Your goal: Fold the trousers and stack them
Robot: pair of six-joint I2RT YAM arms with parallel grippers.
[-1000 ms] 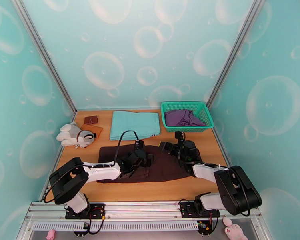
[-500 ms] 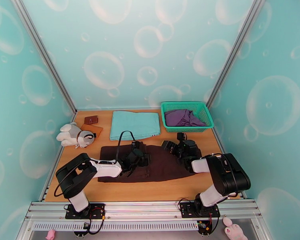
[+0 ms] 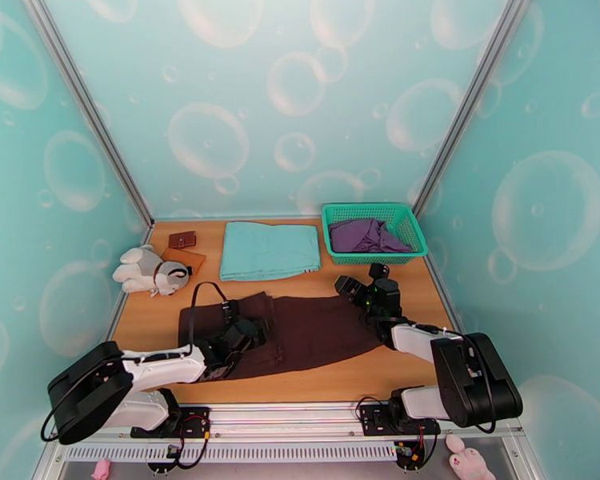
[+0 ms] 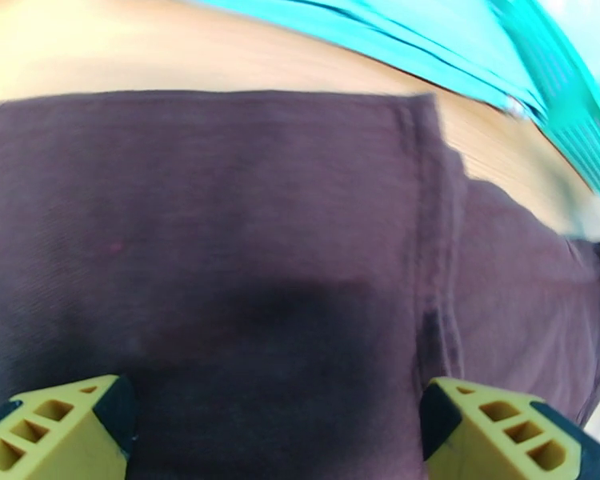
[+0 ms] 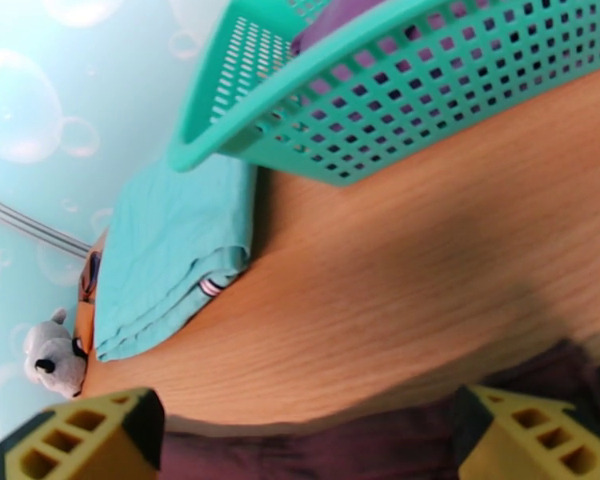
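The dark brown trousers [image 3: 316,334] lie spread flat across the near half of the wooden table, with a folded ridge near their left third. My left gripper [image 3: 250,330] hovers low over their left part. In the left wrist view its yellow fingertips [image 4: 60,426] stand wide apart over the cloth [image 4: 260,234] and a seam, holding nothing. My right gripper [image 3: 358,288] sits at the trousers' far right edge, open. In the right wrist view its fingertips [image 5: 532,434] frame the cloth's edge [image 5: 396,438] and bare wood.
A folded light teal cloth [image 3: 270,250] lies at the back centre. Back right stands a green basket [image 3: 364,207] holding a purple garment [image 3: 366,235]. A plush toy [image 3: 150,271] and a brown wallet [image 3: 182,239] sit at the back left.
My left arm has drawn back toward the near left, and the trousers have shifted left with it. The right gripper has moved only slightly to the right.
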